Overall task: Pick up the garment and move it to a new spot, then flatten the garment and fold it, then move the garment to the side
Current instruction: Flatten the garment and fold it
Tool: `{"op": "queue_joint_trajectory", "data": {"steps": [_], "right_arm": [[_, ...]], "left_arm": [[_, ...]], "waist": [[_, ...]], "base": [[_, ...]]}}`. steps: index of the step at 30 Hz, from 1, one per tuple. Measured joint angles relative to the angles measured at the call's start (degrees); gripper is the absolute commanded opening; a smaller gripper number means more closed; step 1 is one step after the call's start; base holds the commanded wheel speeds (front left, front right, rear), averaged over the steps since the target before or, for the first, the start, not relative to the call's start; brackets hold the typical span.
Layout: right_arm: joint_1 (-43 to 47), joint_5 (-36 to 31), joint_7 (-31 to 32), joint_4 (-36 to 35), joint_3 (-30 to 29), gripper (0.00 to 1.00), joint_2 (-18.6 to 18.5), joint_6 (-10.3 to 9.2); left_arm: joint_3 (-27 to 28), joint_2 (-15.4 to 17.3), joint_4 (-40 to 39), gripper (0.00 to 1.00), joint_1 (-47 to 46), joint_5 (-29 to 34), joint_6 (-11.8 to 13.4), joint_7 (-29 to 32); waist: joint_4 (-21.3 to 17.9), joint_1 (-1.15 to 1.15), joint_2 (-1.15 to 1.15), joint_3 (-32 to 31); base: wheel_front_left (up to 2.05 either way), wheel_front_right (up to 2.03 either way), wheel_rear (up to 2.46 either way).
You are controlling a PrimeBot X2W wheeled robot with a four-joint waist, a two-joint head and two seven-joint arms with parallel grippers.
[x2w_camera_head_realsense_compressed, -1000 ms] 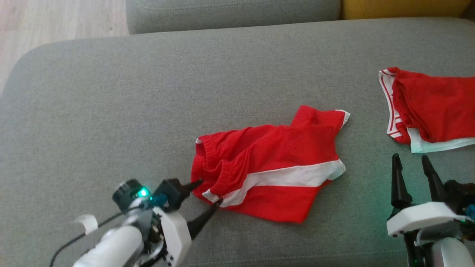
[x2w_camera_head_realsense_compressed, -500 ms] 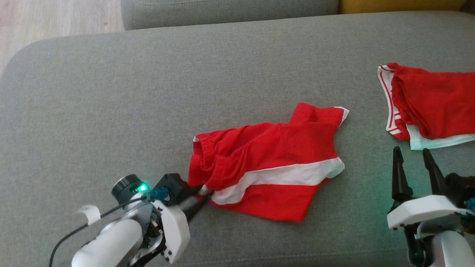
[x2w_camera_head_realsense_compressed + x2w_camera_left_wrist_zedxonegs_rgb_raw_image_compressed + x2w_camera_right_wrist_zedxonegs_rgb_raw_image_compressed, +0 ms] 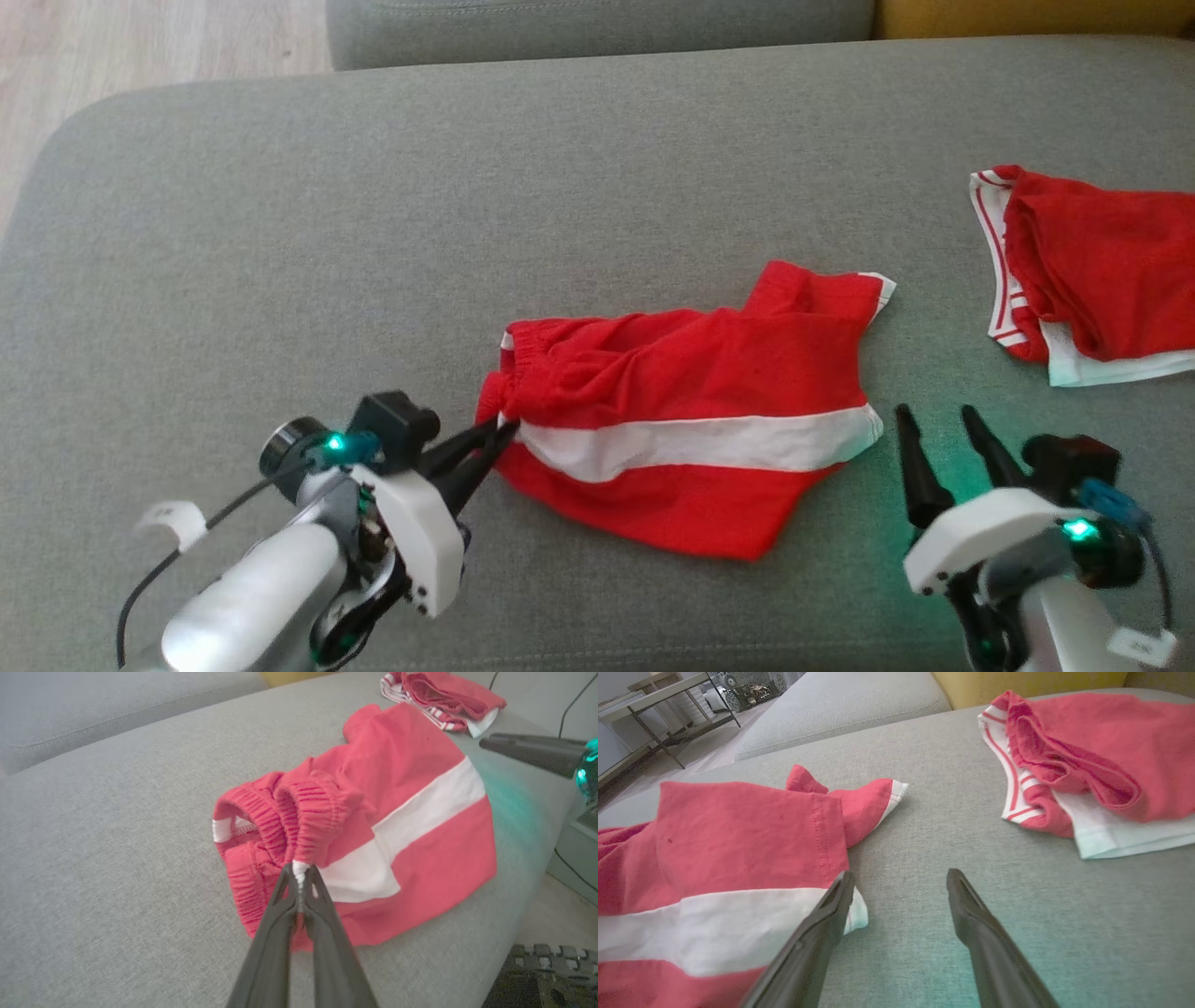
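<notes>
Pinching the waistband corner of the garment (image 3: 709, 373), the left gripper (image 3: 499, 431) is clamped tight on it. The garment lies mid-cushion on the grey sofa (image 3: 327, 233). The right gripper (image 3: 934, 411), fingers spread wide and holding nothing, hovers just beside its hem.

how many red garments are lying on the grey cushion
2: the red shorts with a white stripe lie in the middle, waistband pinched by the left gripper; a red-and-white garment is bunched at the right edge, partly cut off, so it may hide more.
</notes>
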Motion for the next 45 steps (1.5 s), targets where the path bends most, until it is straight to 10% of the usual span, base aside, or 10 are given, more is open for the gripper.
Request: {"op": "queue_joint_trajectory", "data": {"steps": [25, 26, 29, 45], "right_arm": [[-4.4, 10.7, 2.6, 8.6, 13.7, 1.00, -5.6, 0.00], [-4.4, 10.9, 2.6, 8.7, 14.1, 0.46, -5.6, 0.00], [-4.4, 11.3, 2.4, 8.8, 14.9, 0.00, -5.9, 0.00], [-3.9, 11.7, -0.1, 1.2, 13.1, 0.00, -9.6, 0.00]], "left_arm": [[2.3, -1.2, 0.2, 0.00, 0.1, -1.5, 3.6, -2.1], [2.3, -1.2, 0.3, 0.00, 0.1, -1.5, 3.6, -2.1], [2.0, -1.1, 0.3, 0.00, 0.1, -1.5, 3.6, -2.3], [2.0, -0.6, -0.2, 0.00, 0.2, -1.7, 4.6, -3.5]], "waist": [[2.0, 0.00, 0.00, 0.7], [2.0, 0.00, 0.00, 0.7], [1.9, 0.00, 0.00, 0.6], [0.8, 0.00, 0.00, -2.5]], "base": [[0.00, 0.00, 0.00], [0.00, 0.00, 0.00], [0.00, 0.00, 0.00], [0.00, 0.00, 0.00]]}}
